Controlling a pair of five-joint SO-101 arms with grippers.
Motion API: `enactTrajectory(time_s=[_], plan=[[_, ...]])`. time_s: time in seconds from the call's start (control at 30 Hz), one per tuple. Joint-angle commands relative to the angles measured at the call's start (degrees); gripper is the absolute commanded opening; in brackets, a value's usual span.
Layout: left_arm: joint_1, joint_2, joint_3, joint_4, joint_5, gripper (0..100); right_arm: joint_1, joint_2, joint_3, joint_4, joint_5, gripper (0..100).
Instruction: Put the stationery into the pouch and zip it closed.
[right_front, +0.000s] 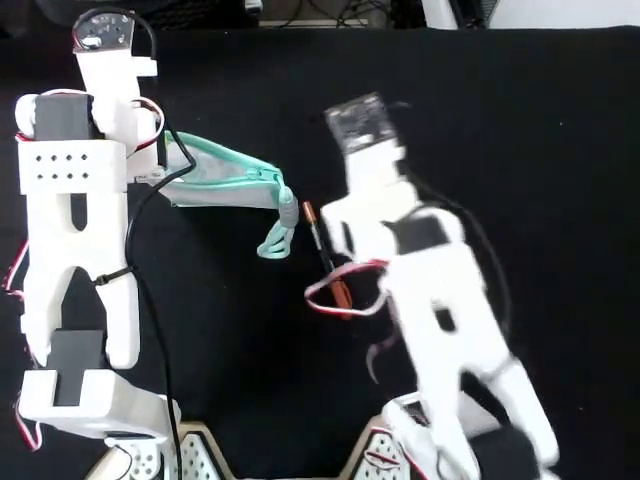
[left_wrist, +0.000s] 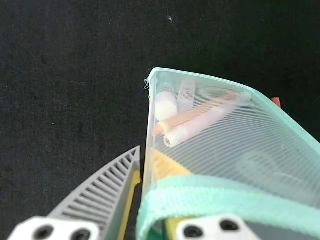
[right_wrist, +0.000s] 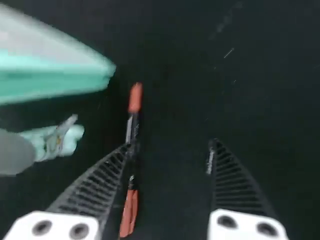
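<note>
The left gripper (left_wrist: 142, 172) clamped the pouch (left_wrist: 220, 145) as the right gripper (right_wrist: 170, 150), jaws apart, hovered beside a loose pen (right_wrist: 134, 97), likely its next grasp.

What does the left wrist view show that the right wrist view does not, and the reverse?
Left wrist view, not the right: stationery inside the pouch, visible through its clear wall, and the left gripper shut on the pouch's edge.
Right wrist view, not the left: the whole pen with orange ends, lying on the table beside one finger of the open right gripper.
Both: the pouch with teal trim and the black table. An orange tip past the pouch in the left wrist view may be that pen; I cannot tell.
</note>
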Motion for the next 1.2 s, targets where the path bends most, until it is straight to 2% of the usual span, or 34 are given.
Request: enactTrajectory(time_s=[0.0,0.33,0.6,0.7,0.9,1.0,1.17], plan=[[-1.45,3.25,4.26,-0.18,0.44,3,-2.9,10.68,-6.29,-1.76,-0.18,21.9],[-1.63,3.25,4.26,-0.18,0.44,3,-5.89,35.65,-20.09,-2.9,-0.18,21.9],[-1.63,3.25,4.26,-0.18,0.35,3,-4.31,43.3,-26.51,-2.11,-0.18,19.2],[-1.63,3.25,4.26,-0.18,0.35,3,-1.76,43.38,-26.59,-2.37,-0.18,0.5],[-1.63,3.34,4.26,-0.18,0.44,3,6.15,40.4,-26.33,2.11,0.44,1.1],[-1.63,3.34,4.26,-0.18,0.44,3,11.25,35.91,-24.66,6.59,5.54,1.1],[-1.45,3.34,4.26,-0.18,0.44,3,18.46,27.38,-17.19,7.38,15.91,1.1]])
